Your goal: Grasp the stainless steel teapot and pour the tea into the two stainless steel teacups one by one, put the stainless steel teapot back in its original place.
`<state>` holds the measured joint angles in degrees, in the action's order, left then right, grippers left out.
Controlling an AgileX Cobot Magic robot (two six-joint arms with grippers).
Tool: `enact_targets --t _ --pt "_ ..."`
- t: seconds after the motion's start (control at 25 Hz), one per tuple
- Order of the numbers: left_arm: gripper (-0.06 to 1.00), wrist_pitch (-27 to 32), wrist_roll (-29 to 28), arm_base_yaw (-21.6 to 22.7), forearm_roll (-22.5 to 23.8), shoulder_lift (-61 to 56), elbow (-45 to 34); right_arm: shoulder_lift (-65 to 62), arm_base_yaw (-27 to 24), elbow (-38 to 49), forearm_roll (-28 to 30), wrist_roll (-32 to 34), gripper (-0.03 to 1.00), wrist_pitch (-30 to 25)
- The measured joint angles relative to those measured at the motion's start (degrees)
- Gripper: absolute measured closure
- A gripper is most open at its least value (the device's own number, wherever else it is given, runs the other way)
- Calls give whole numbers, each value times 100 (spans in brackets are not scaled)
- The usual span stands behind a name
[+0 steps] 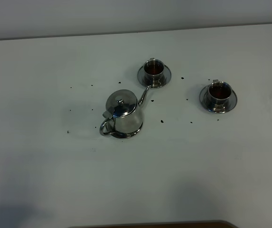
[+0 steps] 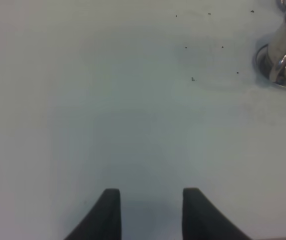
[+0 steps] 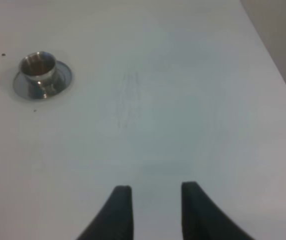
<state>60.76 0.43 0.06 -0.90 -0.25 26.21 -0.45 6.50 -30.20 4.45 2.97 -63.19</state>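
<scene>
Worktop (image 1: pixel 41 180) lies white and flecked with dark specks. Nearest stands the stainless steel teapot (image 1: pixel 122 115) on its saucer (image 1: pixel 126 134), spout toward the farther teacup (image 1: pixel 153 69); the other teacup (image 1: pixel 220 92) sits right, both seemingly holding dark tea. The left end effector (image 2: pixel 150 212) hovers parted, grasping nothing; the right end effector (image 3: pixel 155 210) is only partly closed, empty.

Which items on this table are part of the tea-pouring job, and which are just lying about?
Job items: stainless steel teapot on its saucer; far teacup; right-hand teacup, each on a saucer, both holding dark liquid.

Lying about: dark specks scattered over the white table.
</scene>
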Motion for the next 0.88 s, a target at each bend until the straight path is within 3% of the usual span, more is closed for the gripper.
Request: enact_targets --t 0.88 --pt "59 0 0 0 0 0 0 0 0 0 0 0 72 0"
